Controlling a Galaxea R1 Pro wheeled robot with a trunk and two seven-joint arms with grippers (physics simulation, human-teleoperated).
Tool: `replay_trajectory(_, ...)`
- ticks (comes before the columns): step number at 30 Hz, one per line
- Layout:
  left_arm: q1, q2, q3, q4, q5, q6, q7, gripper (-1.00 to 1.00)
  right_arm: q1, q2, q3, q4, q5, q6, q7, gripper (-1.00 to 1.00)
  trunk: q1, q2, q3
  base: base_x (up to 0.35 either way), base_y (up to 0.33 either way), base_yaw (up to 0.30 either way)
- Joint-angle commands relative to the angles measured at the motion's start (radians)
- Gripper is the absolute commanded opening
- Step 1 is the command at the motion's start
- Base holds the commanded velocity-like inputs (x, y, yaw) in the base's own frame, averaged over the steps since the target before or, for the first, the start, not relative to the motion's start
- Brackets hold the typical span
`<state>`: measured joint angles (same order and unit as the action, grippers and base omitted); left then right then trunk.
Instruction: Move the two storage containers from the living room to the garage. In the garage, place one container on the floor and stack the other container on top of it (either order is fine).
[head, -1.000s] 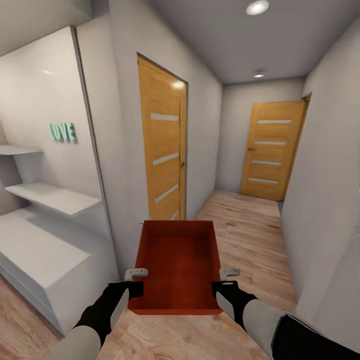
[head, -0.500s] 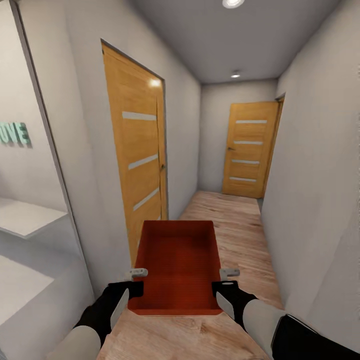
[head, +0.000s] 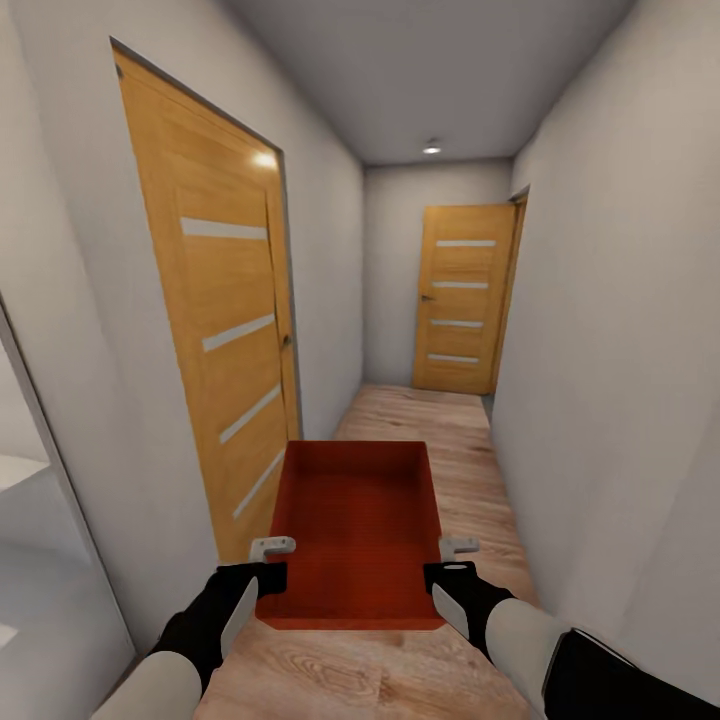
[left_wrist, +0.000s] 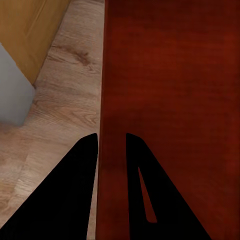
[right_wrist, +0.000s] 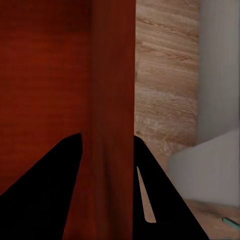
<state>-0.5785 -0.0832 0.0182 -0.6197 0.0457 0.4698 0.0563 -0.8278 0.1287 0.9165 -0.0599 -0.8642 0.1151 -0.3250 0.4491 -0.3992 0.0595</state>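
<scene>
One storage container (head: 355, 530) is in transit, carried level between both arms along a narrow corridor. Head view: the left end effector (head: 268, 562) clamps the container's left wall near the corner closest to the robot, and the right end effector (head: 452, 560) clamps the opposite wall at the matching spot, so the bin extends forward from both. Its open top faces up and its interior is empty. A wooden door (head: 225, 330) with frosted strips stands ahead and to the left of the left end effector; a second such door (head: 462, 300) closes the corridor's far end, well ahead. The plank floor (head: 450, 440) lies below; no concrete is visible, so the garage appears not yet reached. Judged from this, the carry is partway; setting down, fetching the other bin and stacking all remain.

Left wrist view: the dark fingers (left_wrist: 80, 185) straddle the red wall, one finger outside and one inside, closed upon it. Planks and the door's foot lie beyond the outer finger.

Right wrist view: the fingers (right_wrist: 155, 195) likewise pinch the wall between them. A white wall (right_wrist: 217, 75) stands beside the planks, beyond the outer finger.
</scene>
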Motion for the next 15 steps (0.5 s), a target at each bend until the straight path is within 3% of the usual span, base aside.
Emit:
replay_trajectory(1,0.000,0.000,0.003,-0.002,-0.012,0.007,0.010,-1.00,-0.001,-0.009,-0.001,0.000,0.007,0.006,-0.026,-1.00,0.001,-0.001,0.000,0.323,0.000,-0.030)
replay_trajectory(15,0.000,0.000,0.002,-0.002,-0.012,0.007,0.010,-1.00,-0.001,-0.009,-0.001,0.000,0.007,0.007,-0.026,-1.00,0.001,-0.001,0.000,0.323,0.000,-0.003)
